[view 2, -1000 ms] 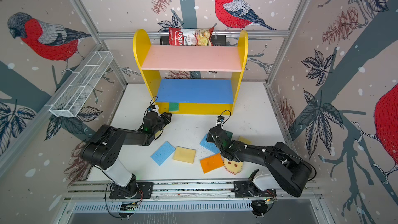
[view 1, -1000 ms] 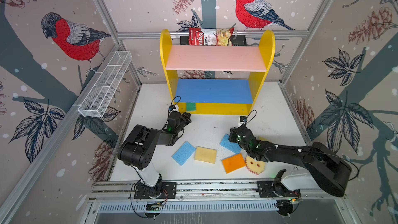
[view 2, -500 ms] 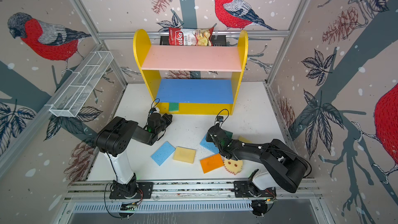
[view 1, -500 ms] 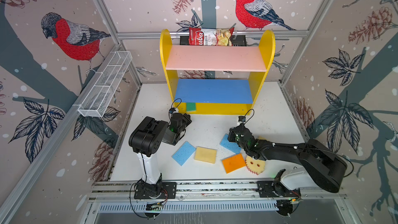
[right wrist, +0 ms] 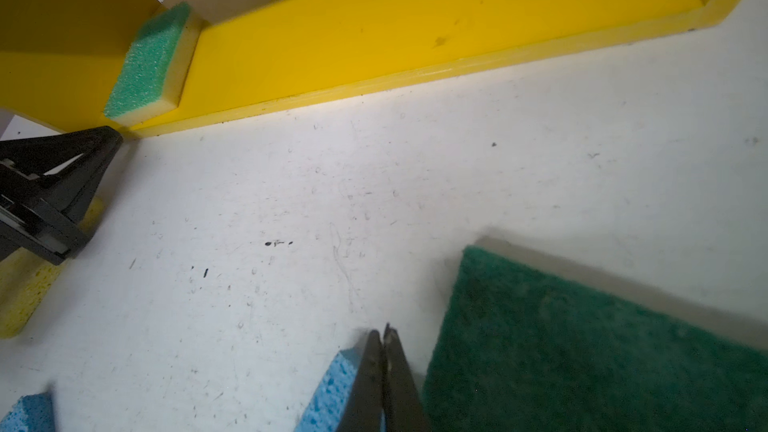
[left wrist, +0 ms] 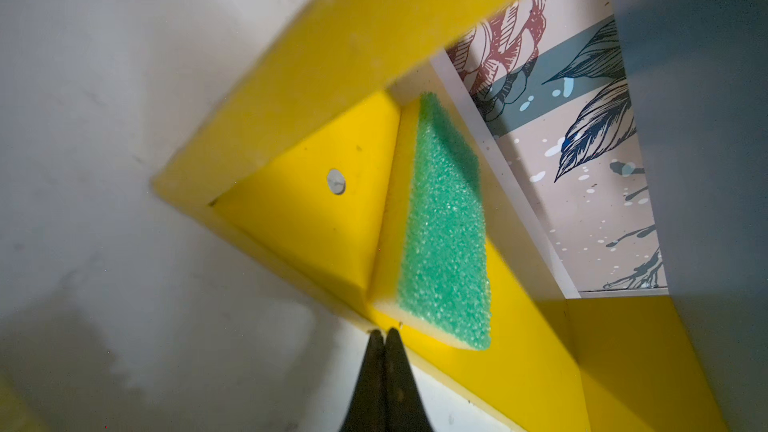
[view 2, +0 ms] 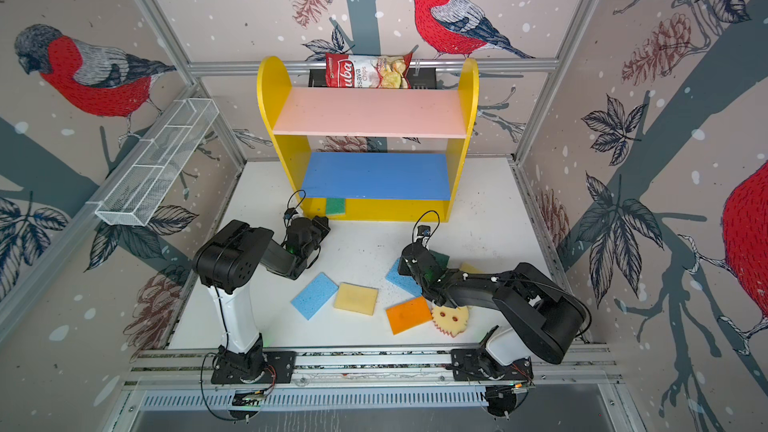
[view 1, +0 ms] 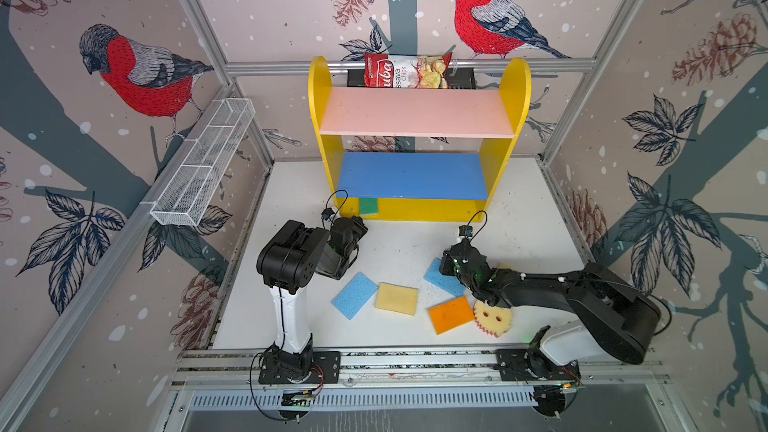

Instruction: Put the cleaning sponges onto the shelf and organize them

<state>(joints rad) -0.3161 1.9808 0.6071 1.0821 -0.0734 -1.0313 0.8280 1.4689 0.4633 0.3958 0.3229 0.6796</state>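
Observation:
The shelf [view 1: 415, 112] stands at the back, with a green-topped sponge [view 1: 368, 206] on the left end of its yellow base [left wrist: 519, 347]. My left gripper [left wrist: 384, 332] is shut and empty, its tips just in front of that sponge [left wrist: 444, 222] at the base's edge. On the table lie a blue sponge [view 1: 354, 295], a yellow one [view 1: 397, 298], an orange one [view 1: 451, 314] and a smiley-face sponge [view 1: 493, 317]. My right gripper [right wrist: 384, 330] is shut and empty, low over the corner of another blue sponge [view 1: 436, 278], beside a dark green pad [right wrist: 582, 347].
A chips bag [view 1: 407, 71] sits in a black basket behind the shelf's top. A white wire basket [view 1: 203, 164] hangs on the left wall. A yellow sponge [right wrist: 25, 297] lies under the left gripper [right wrist: 83, 168]. The arms' rail [view 1: 415, 361] runs along the front.
The left arm's lower links have swung upright, and its gripper has come down a little at the shelf's base. The right arm has barely moved. Both grippers stay shut.

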